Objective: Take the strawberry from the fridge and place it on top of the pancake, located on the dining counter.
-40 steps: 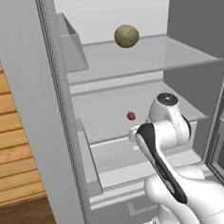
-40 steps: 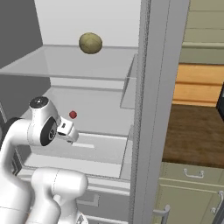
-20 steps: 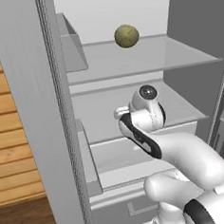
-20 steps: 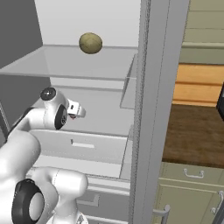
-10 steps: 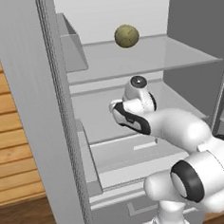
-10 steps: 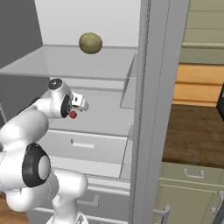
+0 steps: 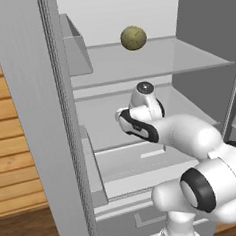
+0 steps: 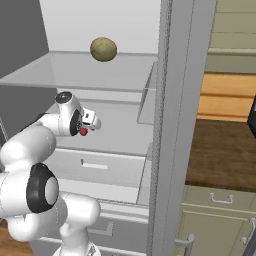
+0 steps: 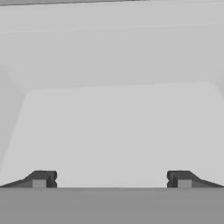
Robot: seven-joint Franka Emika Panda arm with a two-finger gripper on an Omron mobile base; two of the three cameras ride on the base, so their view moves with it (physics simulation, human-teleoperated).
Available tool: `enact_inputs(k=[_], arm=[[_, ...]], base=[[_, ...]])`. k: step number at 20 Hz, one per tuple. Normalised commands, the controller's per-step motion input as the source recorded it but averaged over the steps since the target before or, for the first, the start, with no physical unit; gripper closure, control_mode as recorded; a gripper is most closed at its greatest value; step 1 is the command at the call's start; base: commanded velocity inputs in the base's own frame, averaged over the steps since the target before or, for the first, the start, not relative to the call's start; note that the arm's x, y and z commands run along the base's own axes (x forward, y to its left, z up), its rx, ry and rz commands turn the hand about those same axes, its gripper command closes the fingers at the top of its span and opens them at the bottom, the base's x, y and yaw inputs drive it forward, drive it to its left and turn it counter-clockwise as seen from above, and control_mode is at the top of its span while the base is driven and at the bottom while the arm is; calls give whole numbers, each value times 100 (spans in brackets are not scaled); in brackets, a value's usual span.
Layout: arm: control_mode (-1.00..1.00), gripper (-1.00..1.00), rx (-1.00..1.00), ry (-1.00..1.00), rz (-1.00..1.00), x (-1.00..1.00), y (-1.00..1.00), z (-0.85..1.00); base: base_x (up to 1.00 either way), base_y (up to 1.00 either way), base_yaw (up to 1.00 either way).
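Note:
The fridge [image 7: 28,97] stands open with my arm reaching in over its middle shelf [image 8: 120,130]. On that shelf the strawberry [image 8: 83,131], a tiny dark-red berry, lies just under and against the hand's outline. In the left base view my hand covers it. My gripper [image 8: 90,120] points deeper into the fridge. In the hand view the gripper [image 9: 111,179] is open, its fingertips [image 9: 43,178] wide apart with nothing between them, facing the bare white shelf and back wall. The pancake and the dining counter are out of view.
An olive-brown ball [image 7: 133,38] rests on the upper glass shelf [image 7: 195,58]. A door bin [image 7: 77,53] juts out at the left. Below the middle shelf is a drawer [image 7: 143,163]. The fridge's side wall [image 8: 175,125] bounds the right, with pale green cabinets [image 8: 215,220] beyond.
The arm has swung up from in front of the drawer and reached deeper in, level with the middle shelf. The hand now sits over the strawberry. The jaws stayed open.

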Motion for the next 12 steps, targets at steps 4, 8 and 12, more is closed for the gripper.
enact_inputs(k=[4,8,12], arm=[[-100,-100,0,0,0,-1,-4,0],[-100,-100,0,0,0,0,-5,0],[-100,-100,0,3,0,0,-1,-9]], base=[[0,0,0],[0,0,0],[0,0,0]])
